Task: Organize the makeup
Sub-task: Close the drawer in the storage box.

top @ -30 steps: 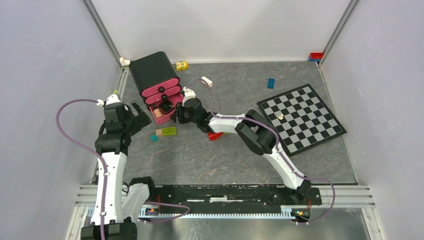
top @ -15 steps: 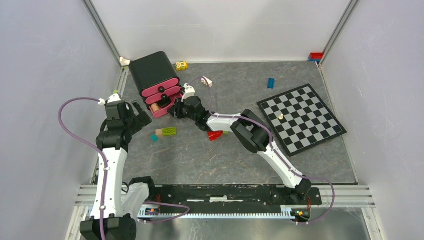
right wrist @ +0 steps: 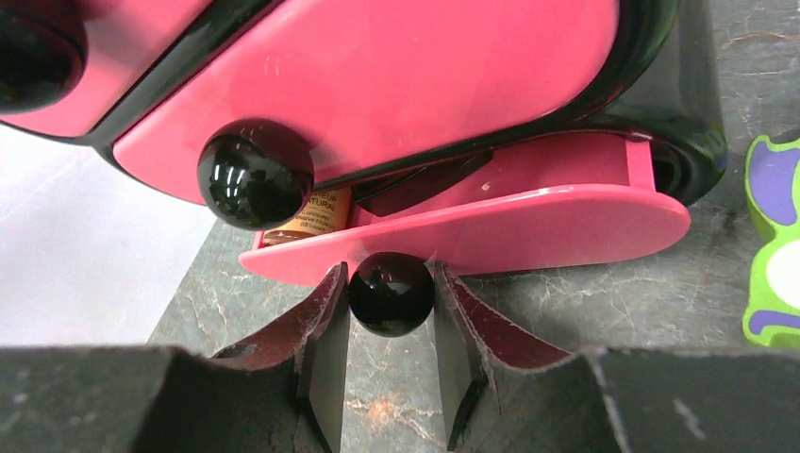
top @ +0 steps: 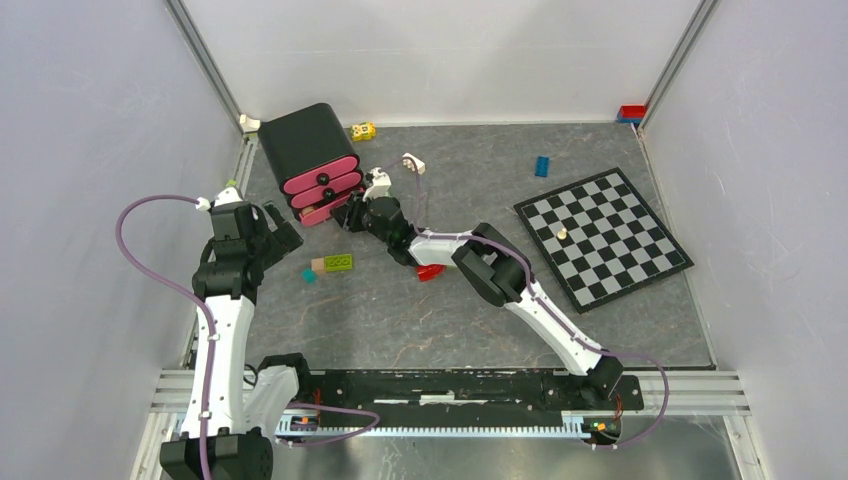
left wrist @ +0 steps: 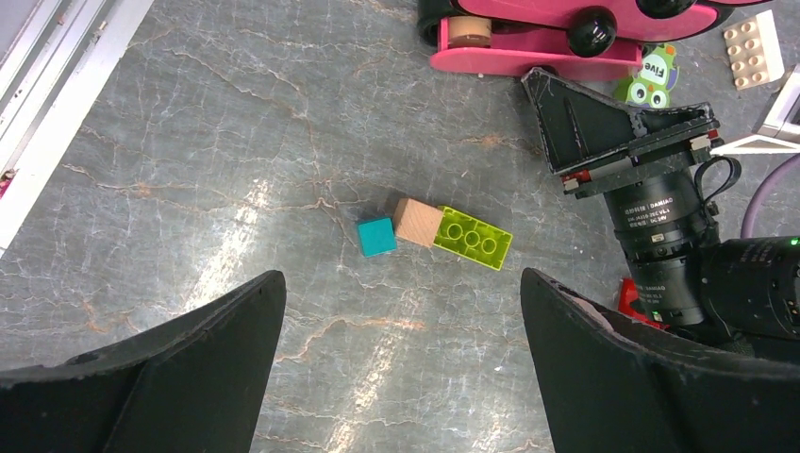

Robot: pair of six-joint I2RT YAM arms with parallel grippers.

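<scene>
1. a black drawer box (top: 305,140) with three pink drawers stands at the far left of the table (left wrist: 189,142).
2. the middle drawer (right wrist: 377,75) and the one above it are shut.
3. the bottom drawer (right wrist: 528,222) is open a little way.
4. a small beige bottle (right wrist: 316,209) lies inside the bottom drawer, at its left end. only part of its label shows.
5. a dark thing (right wrist: 415,184) lies beside the bottle in the same drawer. i cannot tell what it is.
6. the right gripper (right wrist: 387,278) is clenched on the round black knob (right wrist: 391,297) of the bottom drawer, one finger on each side.
7. the left gripper (left wrist: 401,283) is spread wide with nothing in it. it hangs above a teal block (left wrist: 376,236), a wood block (left wrist: 418,222) and a green brick (left wrist: 472,239), which lie in a row on the table, touching.
</scene>
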